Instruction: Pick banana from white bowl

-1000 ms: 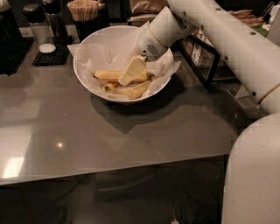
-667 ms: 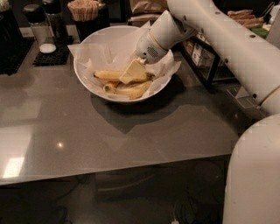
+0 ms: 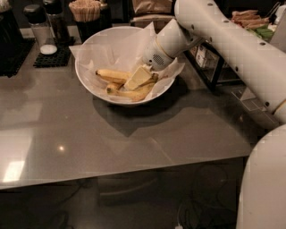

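The white bowl (image 3: pixel 89 78), lined with crinkled white paper, stands at the back middle of the grey table. Bananas lie in its bottom. The long, nearly straight banana (image 3: pixel 111 74) runs from the left side toward the centre, and its right end is hidden under my gripper. A shorter curved banana (image 3: pixel 132 94) lies in front of it. My gripper (image 3: pixel 138 78) reaches in from the upper right and sits low in the bowl, right on the bananas at the centre. The arm covers the bowl's right rim.
Behind the bowl on the left, a shaker (image 3: pixel 41 29) stands on a black mat (image 3: pixel 51 58), with a holder of wooden sticks (image 3: pixel 85 11) beside it. A black wire rack (image 3: pixel 210 62) with packets stands at the right. The table's front edge (image 3: pixel 111 176) runs across the lower frame.
My gripper has settled slightly lower onto the bananas in the bowl. The bowl has not visibly moved, but the long banana has tilted slightly.
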Controlling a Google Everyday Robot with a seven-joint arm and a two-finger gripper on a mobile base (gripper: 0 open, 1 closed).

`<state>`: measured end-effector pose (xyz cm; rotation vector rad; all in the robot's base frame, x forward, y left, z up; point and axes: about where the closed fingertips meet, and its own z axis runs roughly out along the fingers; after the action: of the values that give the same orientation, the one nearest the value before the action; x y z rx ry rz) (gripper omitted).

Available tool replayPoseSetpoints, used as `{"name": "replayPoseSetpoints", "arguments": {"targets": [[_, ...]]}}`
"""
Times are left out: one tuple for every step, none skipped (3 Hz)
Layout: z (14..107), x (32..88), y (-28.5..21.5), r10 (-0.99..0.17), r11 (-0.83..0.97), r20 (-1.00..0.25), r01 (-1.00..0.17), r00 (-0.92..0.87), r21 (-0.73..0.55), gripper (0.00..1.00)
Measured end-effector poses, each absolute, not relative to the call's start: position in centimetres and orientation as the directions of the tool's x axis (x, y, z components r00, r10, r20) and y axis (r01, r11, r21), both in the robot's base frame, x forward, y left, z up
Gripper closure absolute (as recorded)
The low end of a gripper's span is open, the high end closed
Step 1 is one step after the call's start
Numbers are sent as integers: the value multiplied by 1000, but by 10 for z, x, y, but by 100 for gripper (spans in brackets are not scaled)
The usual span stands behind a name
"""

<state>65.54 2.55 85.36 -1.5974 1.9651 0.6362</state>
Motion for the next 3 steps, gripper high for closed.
{"name": "replayPoseSetpoints", "arguments": {"targets": [[851,655,23,-729,207,-662,-978,-176,33,62],[852,654,20,-723,217,-667,-976,-179,27,85],[855,653,15,-713,229,-677,-973,-184,23,100]]}}
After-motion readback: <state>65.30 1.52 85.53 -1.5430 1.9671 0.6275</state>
